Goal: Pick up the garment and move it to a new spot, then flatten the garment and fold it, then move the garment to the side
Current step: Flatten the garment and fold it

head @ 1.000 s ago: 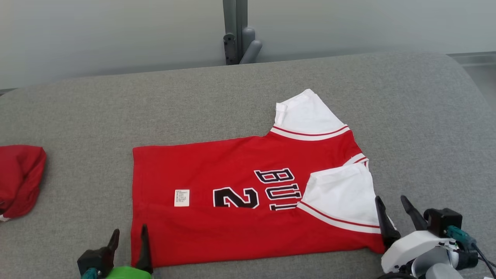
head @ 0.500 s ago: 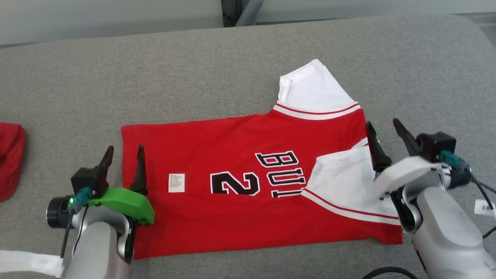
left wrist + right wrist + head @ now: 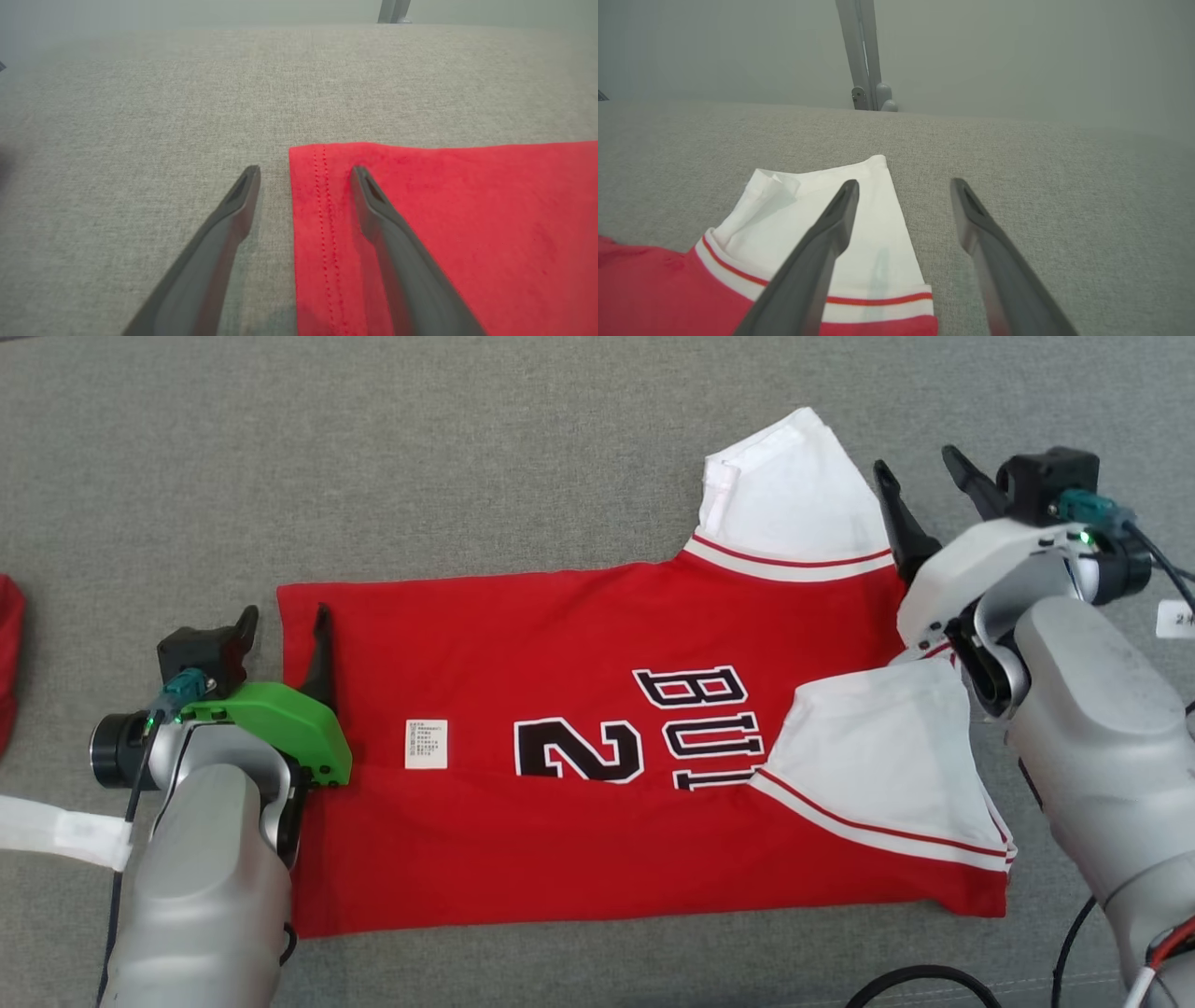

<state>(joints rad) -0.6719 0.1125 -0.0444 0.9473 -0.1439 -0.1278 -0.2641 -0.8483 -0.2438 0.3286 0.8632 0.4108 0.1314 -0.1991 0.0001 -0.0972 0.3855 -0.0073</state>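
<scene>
The garment (image 3: pixel 523 644) is a red jersey with white sleeves and black lettering, lying flat on the grey upholstered surface (image 3: pixel 373 448), collar to the right. Its near sleeve (image 3: pixel 868 747) is folded over the chest; the far sleeve (image 3: pixel 794 485) sticks out. My left gripper (image 3: pixel 286 616) is open and straddles the hem at the far left corner: one finger over the red cloth (image 3: pixel 467 210), the other over bare grey, as the left gripper (image 3: pixel 306 170) shows in its wrist view. My right gripper (image 3: pixel 915 462) is open beside the far sleeve (image 3: pixel 794 219); the right gripper (image 3: pixel 904 183) has one finger above the sleeve's edge.
Another red cloth (image 3: pixel 7 653) lies at the far left edge. A grey post (image 3: pixel 864 51) stands behind the surface against a pale wall. Cables (image 3: pixel 934 980) hang by my right forearm. Bare grey surface lies beyond the garment.
The head camera has tilted down, shifting the whole picture. Both arms have reached forward along the garment's two ends to its far corners. Both grippers stay open.
</scene>
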